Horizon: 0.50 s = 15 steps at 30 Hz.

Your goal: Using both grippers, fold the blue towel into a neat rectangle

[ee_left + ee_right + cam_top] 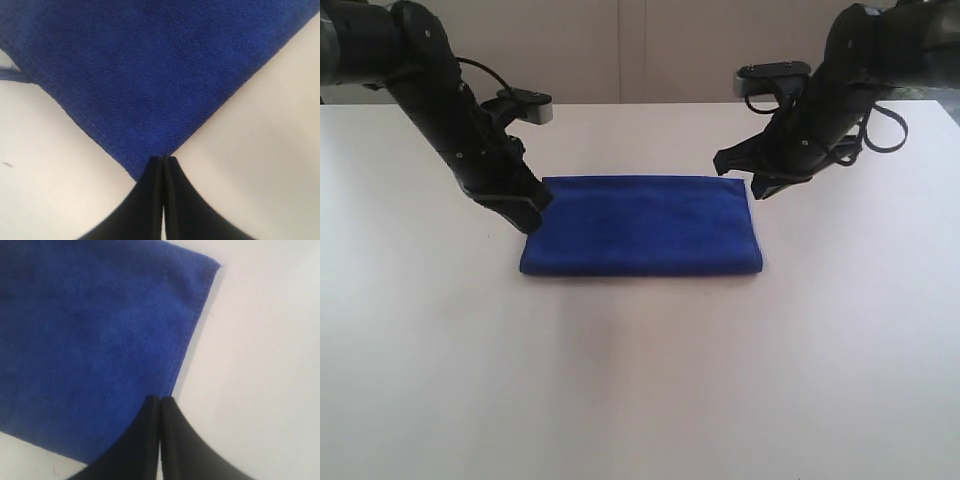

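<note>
The towel lies folded in a tidy long rectangle, more than one layer thick, on the table. The left gripper is over the towel's left edge, toward the near corner, and the right gripper at its far right corner. Both have their jaws pressed tight together. From where I stand neither has nipped any fleece, but I cannot tell whether either touches it. If one catches only the top layer, I reckon any lift would peel the fold open. If one arm then pulls before the other, the rectangle would likely skew or drag sideways, since the soft cloth would slide easily. A closed tip pushing into the hem could also ruck the corner. The table all round the towel is plain, smooth and off-white, and beyond the towel's far edge a pale panelled wall rises behind it.
</note>
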{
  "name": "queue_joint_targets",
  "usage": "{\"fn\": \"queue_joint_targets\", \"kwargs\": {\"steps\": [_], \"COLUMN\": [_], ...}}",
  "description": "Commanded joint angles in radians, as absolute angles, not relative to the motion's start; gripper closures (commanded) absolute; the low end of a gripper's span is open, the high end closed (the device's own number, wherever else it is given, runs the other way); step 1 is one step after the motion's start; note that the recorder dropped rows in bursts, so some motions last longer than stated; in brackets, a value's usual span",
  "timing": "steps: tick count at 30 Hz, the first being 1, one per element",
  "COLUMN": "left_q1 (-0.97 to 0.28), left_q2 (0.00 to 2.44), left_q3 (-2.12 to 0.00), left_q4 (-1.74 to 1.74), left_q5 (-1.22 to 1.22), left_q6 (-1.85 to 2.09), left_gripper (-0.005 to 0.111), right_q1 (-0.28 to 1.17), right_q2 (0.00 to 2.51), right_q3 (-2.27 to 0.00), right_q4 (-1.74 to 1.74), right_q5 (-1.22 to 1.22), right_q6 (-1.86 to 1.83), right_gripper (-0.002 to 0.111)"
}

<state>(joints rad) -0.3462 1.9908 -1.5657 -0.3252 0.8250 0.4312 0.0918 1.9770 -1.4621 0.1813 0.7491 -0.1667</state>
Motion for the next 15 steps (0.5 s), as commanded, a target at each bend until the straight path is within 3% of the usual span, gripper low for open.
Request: {"fn": "queue_joint_targets", "kwargs": {"steps": [1,15], "left_q1": [-0.33,-0.328], "left_q2": [1.965,1.965], "left_q3": [-1.476,-1.298], "left_q4": [-0.337,-0.352], "left_q5": [0.761,0.534], "left_q6": [0.387,0.381], "left_gripper": [0.107,0.107], "right_q1": [0.091,0.091], "right_q2": [1.933,1.973], "right_q3": [-1.376,-1.243], "right_q4": [0.179,0.179], "right_q5": [0.699,0.578], "right_q6": [-0.174,-0.127], "right_gripper": [0.108,0.108]}}
